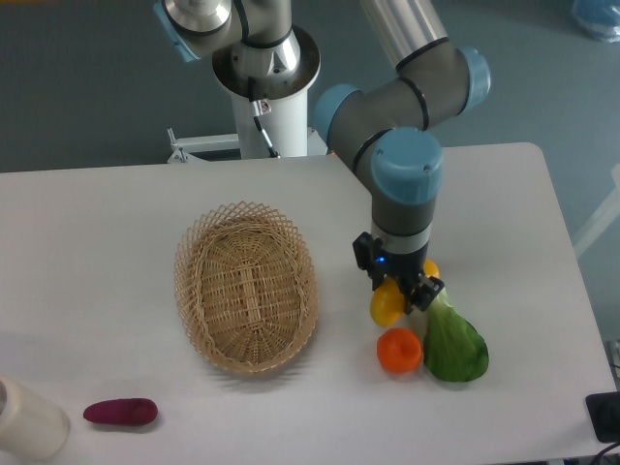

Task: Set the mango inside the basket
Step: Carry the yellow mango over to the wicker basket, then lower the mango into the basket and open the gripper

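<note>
- A pale grey, matte tabletop (116, 223) fills most of the view, with a rounded far right corner; beyond its far edge lies dark grey-blue floor.
- The arm's white pedestal base (271, 87) stands at the far edge of the tabletop, a small white bracket at its foot.
- The oval, shallow wicker basket of pale tan straw with a lacy looped rim (194, 252) sits left of centre on the tabletop, long axis running roughly front to back. Its woven bottom shows bare; nothing lies inside.
- The grey-and-light-blue robot arm (407, 165) reaches down to the right of the basket, and its black end effector (397, 289) is closed around the smooth yellow-orange elongated mango (386, 304).
- The mango shows as a yellow lump below the fingers on the left and a smaller orange-yellow bit on the right side; it is outside the basket, near the basket's right rim but apart from it. Whether it rests on the tabletop or is lifted off it cannot be told.
- A round orange fruit (399, 350) lies just in front of the mango, touching a green leafy vegetable with a pale stem (453, 347) on its right.
- A small dark purple oblong vegetable (120, 412) lies near the front left edge.
- A cream-white cylindrical object (27, 418), partly cut off by the frame, sits in the front left corner just beside it.
</note>
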Available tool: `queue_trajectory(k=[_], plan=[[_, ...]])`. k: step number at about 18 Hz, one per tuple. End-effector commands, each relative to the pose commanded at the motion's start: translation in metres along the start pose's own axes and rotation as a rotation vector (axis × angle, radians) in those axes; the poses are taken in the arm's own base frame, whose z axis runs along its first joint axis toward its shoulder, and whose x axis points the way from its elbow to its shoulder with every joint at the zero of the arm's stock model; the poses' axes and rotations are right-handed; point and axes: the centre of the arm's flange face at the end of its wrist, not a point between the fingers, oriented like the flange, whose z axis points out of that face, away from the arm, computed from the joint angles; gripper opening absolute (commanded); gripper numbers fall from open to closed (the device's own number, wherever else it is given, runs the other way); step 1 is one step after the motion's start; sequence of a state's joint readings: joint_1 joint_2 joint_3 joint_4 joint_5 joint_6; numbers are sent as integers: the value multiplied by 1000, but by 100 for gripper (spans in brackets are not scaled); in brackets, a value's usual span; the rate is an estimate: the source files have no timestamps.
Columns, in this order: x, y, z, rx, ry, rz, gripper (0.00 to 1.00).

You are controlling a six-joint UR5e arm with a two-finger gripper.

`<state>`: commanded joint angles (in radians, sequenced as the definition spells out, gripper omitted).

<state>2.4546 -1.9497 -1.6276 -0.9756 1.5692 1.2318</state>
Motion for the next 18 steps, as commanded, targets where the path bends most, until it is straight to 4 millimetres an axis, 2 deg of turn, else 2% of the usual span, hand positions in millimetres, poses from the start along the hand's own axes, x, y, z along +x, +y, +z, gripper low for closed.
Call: queue_trajectory(k=[5, 8, 14, 18], plan=[[43, -52, -3, 3, 7, 39, 60], [73, -71, -7, 5, 18, 64, 60], [135, -67, -6, -5, 55, 117, 61], [164, -75, 2, -30, 73, 158, 63]])
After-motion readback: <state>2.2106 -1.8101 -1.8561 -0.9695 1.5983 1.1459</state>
